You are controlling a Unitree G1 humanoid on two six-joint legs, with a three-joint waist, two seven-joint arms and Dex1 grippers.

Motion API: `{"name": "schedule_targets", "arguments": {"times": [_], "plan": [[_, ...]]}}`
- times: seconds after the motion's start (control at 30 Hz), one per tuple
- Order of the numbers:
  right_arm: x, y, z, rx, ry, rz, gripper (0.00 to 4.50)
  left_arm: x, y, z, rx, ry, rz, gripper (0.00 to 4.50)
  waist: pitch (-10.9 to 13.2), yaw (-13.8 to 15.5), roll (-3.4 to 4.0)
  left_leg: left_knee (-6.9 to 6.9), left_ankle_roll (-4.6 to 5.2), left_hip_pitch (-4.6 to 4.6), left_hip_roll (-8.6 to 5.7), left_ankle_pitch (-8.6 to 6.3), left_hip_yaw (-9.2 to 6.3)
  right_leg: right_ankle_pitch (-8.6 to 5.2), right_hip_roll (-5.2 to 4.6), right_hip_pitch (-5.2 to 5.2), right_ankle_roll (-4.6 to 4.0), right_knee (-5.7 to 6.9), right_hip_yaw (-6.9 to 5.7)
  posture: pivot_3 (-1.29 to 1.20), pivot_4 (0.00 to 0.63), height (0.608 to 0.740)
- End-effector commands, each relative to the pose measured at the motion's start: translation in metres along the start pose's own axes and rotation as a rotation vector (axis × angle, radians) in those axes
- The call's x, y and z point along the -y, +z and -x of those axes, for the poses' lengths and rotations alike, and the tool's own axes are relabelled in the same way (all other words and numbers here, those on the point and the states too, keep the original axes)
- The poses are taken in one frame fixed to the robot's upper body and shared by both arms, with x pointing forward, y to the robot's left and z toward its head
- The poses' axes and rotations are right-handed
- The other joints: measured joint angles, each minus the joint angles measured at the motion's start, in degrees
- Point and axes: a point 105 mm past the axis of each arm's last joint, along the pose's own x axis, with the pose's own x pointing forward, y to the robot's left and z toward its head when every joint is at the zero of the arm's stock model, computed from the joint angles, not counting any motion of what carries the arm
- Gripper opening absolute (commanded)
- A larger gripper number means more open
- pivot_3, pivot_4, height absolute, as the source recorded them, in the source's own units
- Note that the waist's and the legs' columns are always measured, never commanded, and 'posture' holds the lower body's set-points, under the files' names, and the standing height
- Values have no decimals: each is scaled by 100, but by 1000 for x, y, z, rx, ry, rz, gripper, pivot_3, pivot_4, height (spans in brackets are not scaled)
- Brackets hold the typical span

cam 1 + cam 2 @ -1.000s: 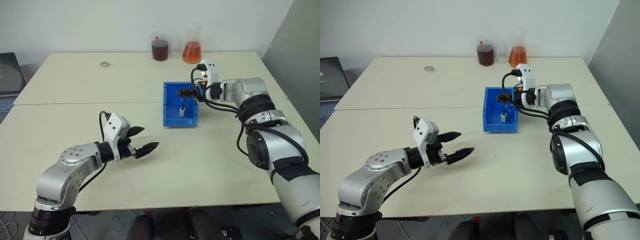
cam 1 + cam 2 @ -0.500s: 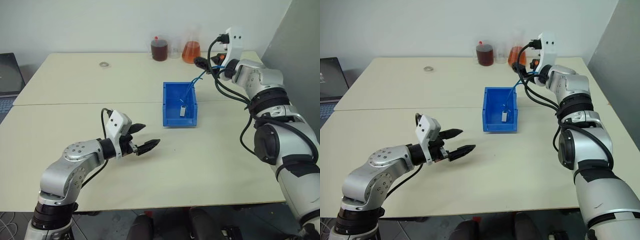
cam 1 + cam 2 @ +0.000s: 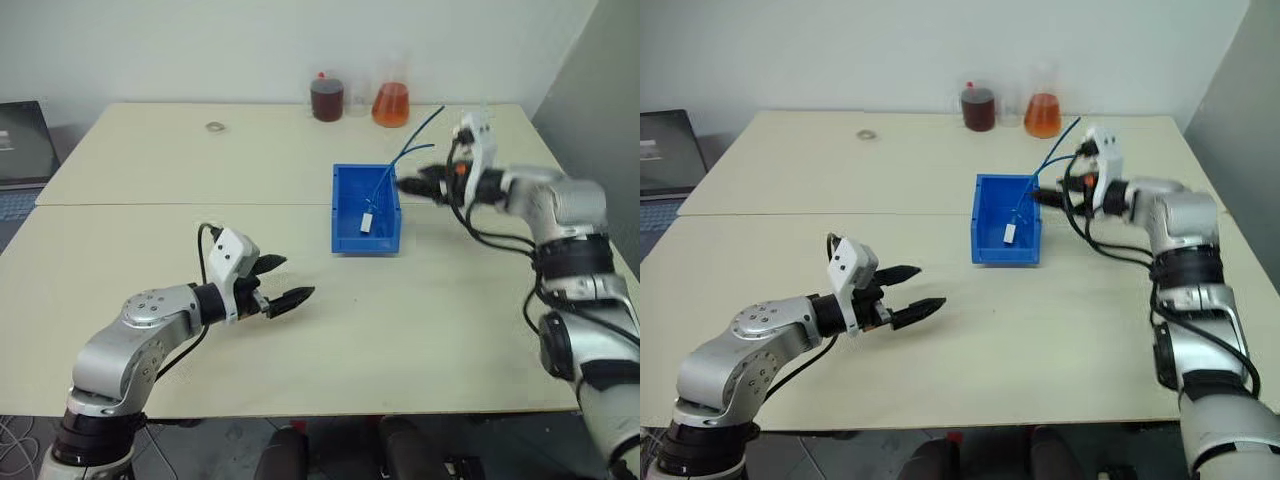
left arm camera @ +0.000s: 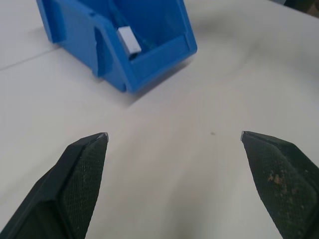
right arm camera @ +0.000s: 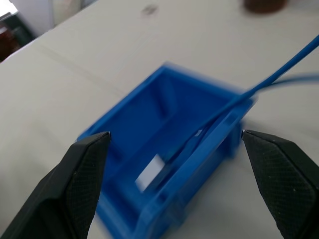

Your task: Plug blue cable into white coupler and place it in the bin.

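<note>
from my seat the bin (image 3: 343, 236) sits ahead and right of my left gripper (image 3: 277, 283), just left of my right gripper (image 3: 412, 184). the white coupler (image 3: 368, 221) lies inside it, the blue cable (image 3: 403, 152) trailing over the back rim.

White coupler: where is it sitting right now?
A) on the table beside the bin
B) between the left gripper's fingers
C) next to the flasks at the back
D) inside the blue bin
D: the white coupler lies inside the blue bin, with the blue cable running up out of it.
</note>
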Motion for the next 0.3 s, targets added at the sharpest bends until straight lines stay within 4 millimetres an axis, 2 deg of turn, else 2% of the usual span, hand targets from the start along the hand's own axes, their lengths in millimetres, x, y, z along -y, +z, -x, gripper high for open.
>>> {"name": "schedule_targets", "arguments": {"times": [0.03, 0.13, 0.23, 0.3], "plan": [[-30, 0, 22, -64, 148, 84, 4458, -10, 14, 13, 19, 43, -54, 4500, 2, 14, 4, 2, 0, 3, -2, 0, 1, 0, 0, 2, 0, 0, 0, 0, 150, 740], [-27, -5, 40, -77, 120, 65, 4458, -35, 22, 29, 9, 122, -55, 4500, 2, 7, 3, 13, 1, 13, -3, 0, 5, 0, 4, 9, 2, 10, 3, 0, 150, 740], [-33, -14, 59, -81, 124, 26, 4458, -58, 28, 52, -6, 198, -64, 4500, 3, -14, 1, 13, 1, 21, 8, 0, -3, -1, 23, 14, 2, 15, -3, 0, 150, 740], [-33, -21, 64, -75, 90, 2, 4458, -68, 30, 64, -12, 218, -67, 4500, 3, -12, 1, 10, 2, 24, 11, 0, -6, -2, 27, 14, 1, 17, -4, 0, 150, 740]]}}
